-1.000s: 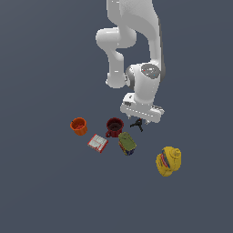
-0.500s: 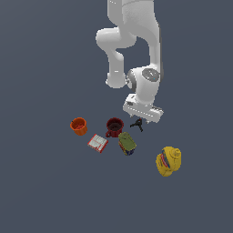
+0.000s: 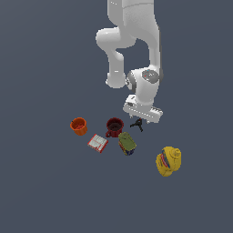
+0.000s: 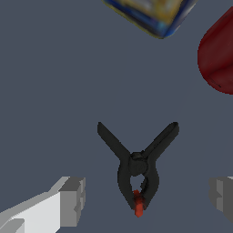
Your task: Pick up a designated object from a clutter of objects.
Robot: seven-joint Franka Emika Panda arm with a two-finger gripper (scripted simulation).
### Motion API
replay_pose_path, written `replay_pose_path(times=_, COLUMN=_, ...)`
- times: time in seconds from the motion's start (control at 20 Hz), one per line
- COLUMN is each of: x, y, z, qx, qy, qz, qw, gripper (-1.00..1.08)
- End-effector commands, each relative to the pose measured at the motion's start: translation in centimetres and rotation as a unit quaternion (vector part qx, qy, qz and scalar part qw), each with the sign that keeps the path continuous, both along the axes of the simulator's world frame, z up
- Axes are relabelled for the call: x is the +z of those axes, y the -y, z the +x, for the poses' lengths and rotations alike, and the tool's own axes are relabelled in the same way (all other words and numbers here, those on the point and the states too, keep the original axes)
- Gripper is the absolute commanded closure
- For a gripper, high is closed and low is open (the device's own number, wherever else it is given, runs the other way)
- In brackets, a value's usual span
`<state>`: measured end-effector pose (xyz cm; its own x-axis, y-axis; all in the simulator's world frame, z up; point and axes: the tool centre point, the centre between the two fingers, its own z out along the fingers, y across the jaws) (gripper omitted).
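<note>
A: Exterior view first. What do I log for the gripper [image 3: 142, 119]?

B: I see it low over the clutter, hand tilted, sitting right above the black clamp [image 3: 137, 124]. From this angle I can't tell the finger gap; the fingers are hidden under the hand. The clamp lies on the dark surface [image 3: 45, 182], between the dark red mug [image 3: 114, 126] on the exterior view's left and open surface on the right.

A: Rest of the clutter?

B: Orange cup [image 3: 78, 126] furthest to the exterior view's left, red-and-white flat box [image 3: 98, 143] near it, green-blue can [image 3: 127, 143] just beside the mug, yellow bottle-like thing [image 3: 168, 161] well apart on the right.

A: Change against half a second ago?

B: I read the hand as slightly lower, nearer the clamp. Objects haven't moved.

A: Wrist view?

B: Gripper [image 4: 148, 199] is spread wide. One finger [image 4: 73, 200] on one side of the frame, the other at the opposite edge, the clamp [image 4: 138, 168] between them. Neither finger touches it, nothing is held. The clamp lies flat, two thin legs splayed in a V, red tip at the end that lies between the fingers. Part of the mug [image 4: 218, 59] and a corner of the can [image 4: 152, 13] show at the frame edge, both apart from the clamp.
</note>
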<state>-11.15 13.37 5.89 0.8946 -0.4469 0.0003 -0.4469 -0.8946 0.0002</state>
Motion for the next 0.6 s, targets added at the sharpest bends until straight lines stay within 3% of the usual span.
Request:
replay_pose_path(times=0.0, x=-0.7, y=0.0, z=-0.1, qx=0.000, qy=0.000, qz=0.000, qw=1.0000, gripper=-0.92)
replay_pose_path(times=0.55, x=-4.2, y=0.0, z=-0.1, qx=-0.001, qy=0.000, qz=0.000, qw=1.0000, gripper=-0.92)
